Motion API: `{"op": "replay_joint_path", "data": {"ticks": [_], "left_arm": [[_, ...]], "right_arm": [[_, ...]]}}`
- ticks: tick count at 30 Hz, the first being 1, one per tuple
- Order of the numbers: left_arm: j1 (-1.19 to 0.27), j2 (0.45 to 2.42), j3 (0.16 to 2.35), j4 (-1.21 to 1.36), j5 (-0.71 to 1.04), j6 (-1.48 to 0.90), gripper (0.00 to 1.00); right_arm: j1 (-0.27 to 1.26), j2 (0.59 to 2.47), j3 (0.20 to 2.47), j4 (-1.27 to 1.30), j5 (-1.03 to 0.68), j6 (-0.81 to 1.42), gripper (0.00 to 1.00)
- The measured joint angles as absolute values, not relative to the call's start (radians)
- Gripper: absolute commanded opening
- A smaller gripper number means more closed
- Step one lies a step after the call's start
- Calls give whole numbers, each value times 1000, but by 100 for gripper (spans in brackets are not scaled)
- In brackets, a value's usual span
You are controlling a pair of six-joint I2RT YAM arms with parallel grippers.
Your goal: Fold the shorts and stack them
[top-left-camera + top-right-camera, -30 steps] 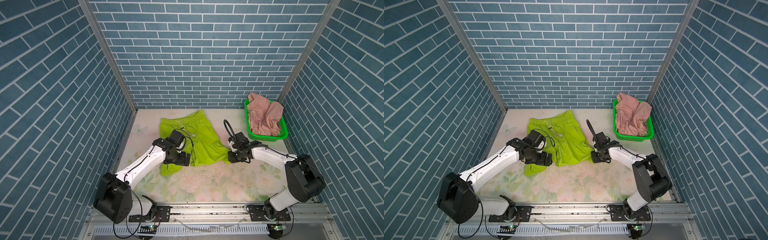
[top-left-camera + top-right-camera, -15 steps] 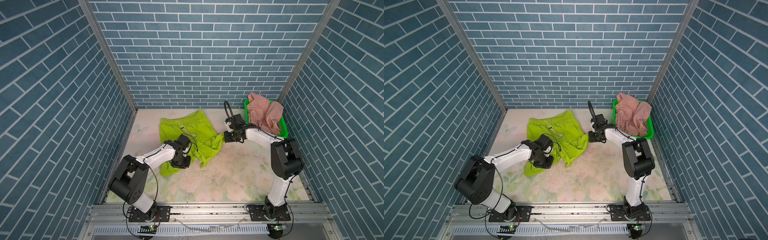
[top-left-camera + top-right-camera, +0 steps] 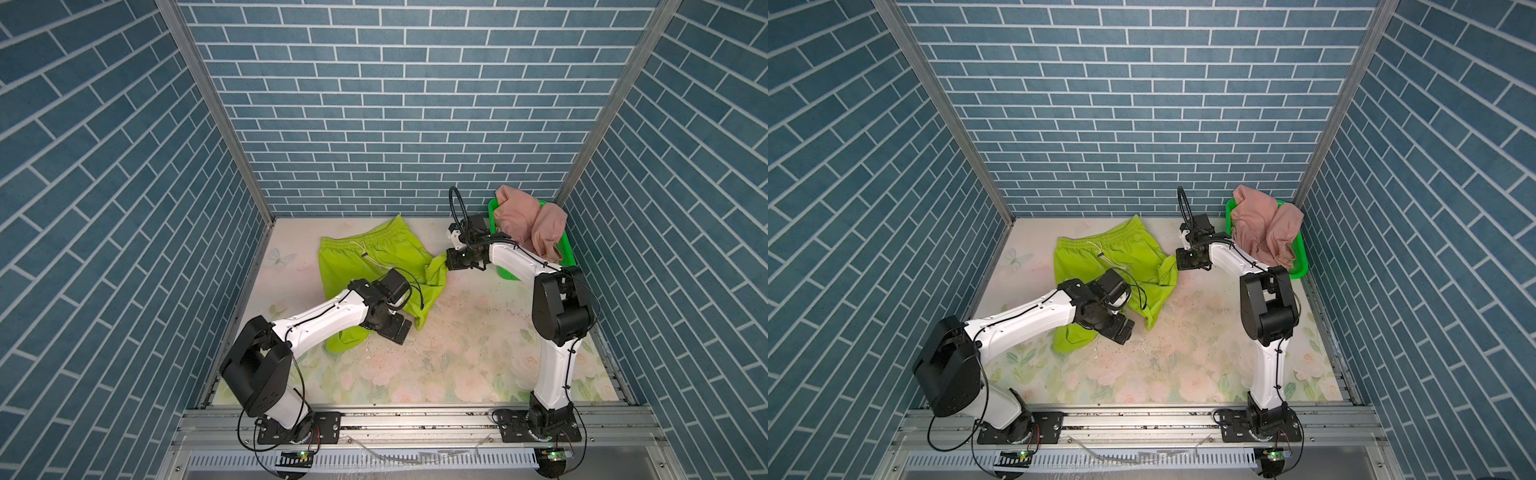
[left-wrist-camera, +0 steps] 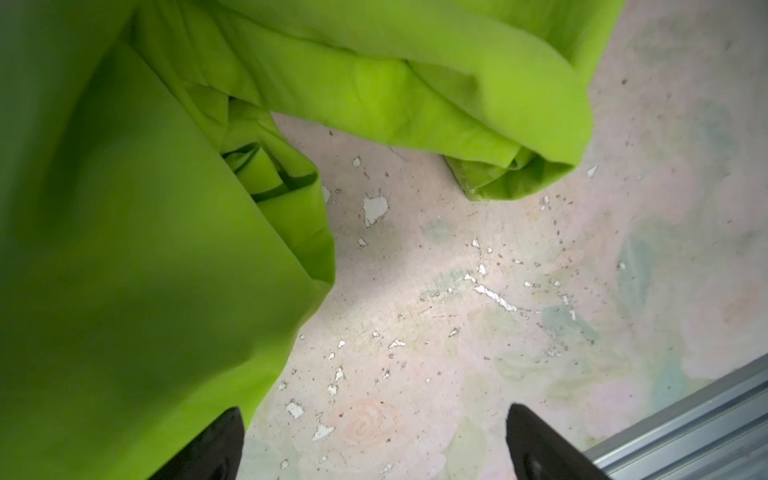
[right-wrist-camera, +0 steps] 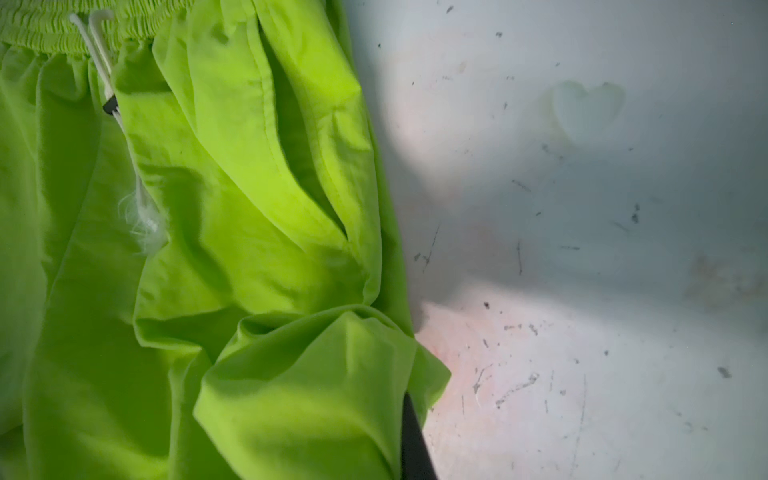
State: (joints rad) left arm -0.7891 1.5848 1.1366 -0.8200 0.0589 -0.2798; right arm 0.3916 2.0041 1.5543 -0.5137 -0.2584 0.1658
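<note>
Right wrist view: right jaws pinch the lime-green shorts (image 5: 232,249) by one edge; left jaws spread, empty. Held one-sided, thin fabric could slip and bunch.

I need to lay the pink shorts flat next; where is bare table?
Bare: the wide table stretch in front of the lime-green shorts and left gripper. Crowded: back right, where the right gripper pinches them beside the basket.

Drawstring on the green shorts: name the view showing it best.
Right wrist view: the drawstring is close up, its fraying visible. Both top views show a thin white line; left wrist, none.
</note>
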Motion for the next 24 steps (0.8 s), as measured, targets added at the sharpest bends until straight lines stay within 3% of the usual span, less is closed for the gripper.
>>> {"op": "replay_joint_path", "data": {"ticks": [1,7,12,15,17,21,24], "left_arm": [[-803,1612,1156,-834,39,-266,100],[-860,1783,1262,-897,-92,-212,100],[-862,1827,1277,-942,-221,-200,100],[-862,1829,1285,-963,-284,-197,92],[-862,1836,1288,-966,-317,-194,78],[-861,1882,1290,-956,-342,-189,28],[-859,1914,1290,-952,-335,-177,5]], "right_arm": [[392,1996,1539,-519,-260,165,0],[388,1935,1478,-554,-265,151,24],[387,1828,1409,-551,-287,152,28],[387,1750,1362,-531,-308,153,29],[387,1699,1324,-510,-323,157,29],[387,1635,1255,-475,-343,170,31],[387,1607,1217,-468,-351,179,34]]}}
